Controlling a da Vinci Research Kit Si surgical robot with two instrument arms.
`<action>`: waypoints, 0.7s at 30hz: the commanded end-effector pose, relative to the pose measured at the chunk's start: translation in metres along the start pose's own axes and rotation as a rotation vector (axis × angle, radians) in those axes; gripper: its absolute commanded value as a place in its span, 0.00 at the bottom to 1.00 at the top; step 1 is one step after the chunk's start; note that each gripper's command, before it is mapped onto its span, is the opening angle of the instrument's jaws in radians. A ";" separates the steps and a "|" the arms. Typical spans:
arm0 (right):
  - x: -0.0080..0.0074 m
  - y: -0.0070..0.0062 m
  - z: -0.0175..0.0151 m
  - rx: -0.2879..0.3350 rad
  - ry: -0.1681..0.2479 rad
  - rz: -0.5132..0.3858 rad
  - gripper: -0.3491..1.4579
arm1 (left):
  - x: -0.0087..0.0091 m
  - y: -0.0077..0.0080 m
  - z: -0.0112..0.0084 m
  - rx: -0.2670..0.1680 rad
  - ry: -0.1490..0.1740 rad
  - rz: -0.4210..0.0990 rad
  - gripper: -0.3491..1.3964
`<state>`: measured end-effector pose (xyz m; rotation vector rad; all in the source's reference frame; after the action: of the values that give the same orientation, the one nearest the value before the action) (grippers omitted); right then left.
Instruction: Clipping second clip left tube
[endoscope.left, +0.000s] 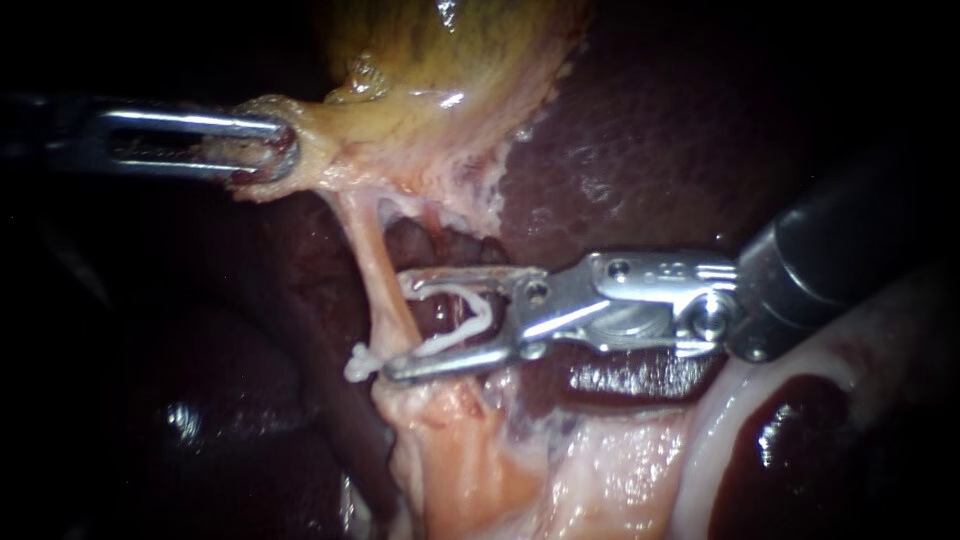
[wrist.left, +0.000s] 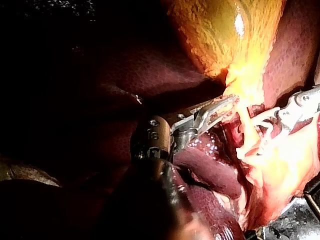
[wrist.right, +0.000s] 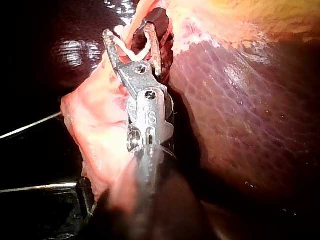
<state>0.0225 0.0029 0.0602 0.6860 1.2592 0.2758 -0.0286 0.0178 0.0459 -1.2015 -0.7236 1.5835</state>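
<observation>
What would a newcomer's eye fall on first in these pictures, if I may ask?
Most likely the bright metal right instrument, which comes in from the right holding a white clip open at the pale tube in the middle of the endoscope view. Next comes the yellow-green gallbladder at the top. Its pale lower edge is gripped by the left instrument, and dark red liver lies around it.

Darkness surrounds the brightly lit middle; a dark surface (wrist.right: 30, 160) shows what may be thin metal rods (wrist.right: 30, 126)
</observation>
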 end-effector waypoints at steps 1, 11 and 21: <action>0.0004 -0.0002 0.0006 0.012 0.015 -0.005 0.47 | 0.0000 0.0000 0.0001 -0.001 -0.001 0.000 0.00; 0.0024 -0.0040 0.0020 0.130 0.054 -0.044 0.46 | -0.0001 0.0000 0.0002 -0.001 -0.001 0.000 0.00; 0.0024 -0.0048 0.0010 0.135 0.053 -0.048 0.34 | -0.0001 0.0000 0.0002 -0.001 -0.001 0.000 0.00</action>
<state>0.0233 0.0002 0.0555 0.7673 1.3523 0.1719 -0.0287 0.0177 0.0460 -1.2014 -0.7245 1.5842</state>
